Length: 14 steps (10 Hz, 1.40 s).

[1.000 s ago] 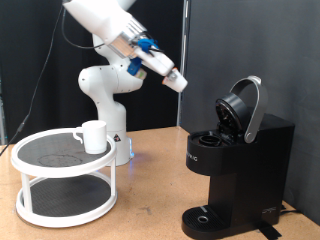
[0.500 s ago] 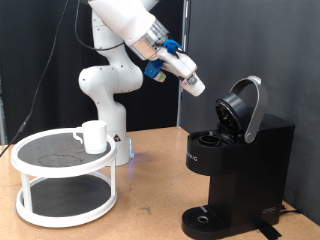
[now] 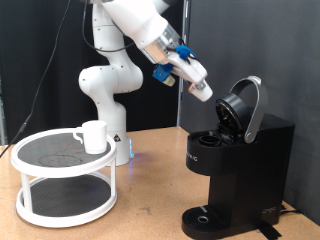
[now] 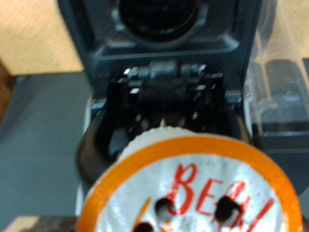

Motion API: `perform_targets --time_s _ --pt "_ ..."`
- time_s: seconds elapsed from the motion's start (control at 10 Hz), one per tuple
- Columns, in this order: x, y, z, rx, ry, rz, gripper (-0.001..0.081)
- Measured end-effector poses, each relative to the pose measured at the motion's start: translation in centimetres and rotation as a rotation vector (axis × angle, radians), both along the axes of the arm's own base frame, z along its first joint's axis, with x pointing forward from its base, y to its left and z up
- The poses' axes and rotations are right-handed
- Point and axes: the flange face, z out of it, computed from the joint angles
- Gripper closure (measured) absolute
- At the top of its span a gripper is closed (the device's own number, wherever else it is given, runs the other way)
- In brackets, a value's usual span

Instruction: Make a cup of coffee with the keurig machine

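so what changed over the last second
The pincer swung toward the exterior view's right and came down, ending close beside the open lid of the keurig machine. The wrist view shows a round pod at the pincer's end. The cup stayed on the white stand; the lid stayed up.

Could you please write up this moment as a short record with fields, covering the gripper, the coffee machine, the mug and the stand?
gripper: the gripper is in the air beside the raised lid, holding a small white pod with an orange rim and red lettering
machine: boxy matte black Keurig brewer, at the exterior view's right, domed lid hinged up, brew chamber exposed
cup: plain white ceramic mug standing on the stand's top tier, nowhere near the drip tray
stand: white round two-tier wire stand, at the exterior view's left
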Motion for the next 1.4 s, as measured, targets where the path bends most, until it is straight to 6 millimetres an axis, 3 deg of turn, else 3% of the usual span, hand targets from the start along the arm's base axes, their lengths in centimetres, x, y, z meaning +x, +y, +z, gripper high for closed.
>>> perform_targets --time_s 0.9,1.4 --pt "0.9 1.7 -8.1 -0.125 0.067 -0.031 0.0436" --pt "0.9 3.2 -9.1 -0.114 0.074 -0.024 0.0436"
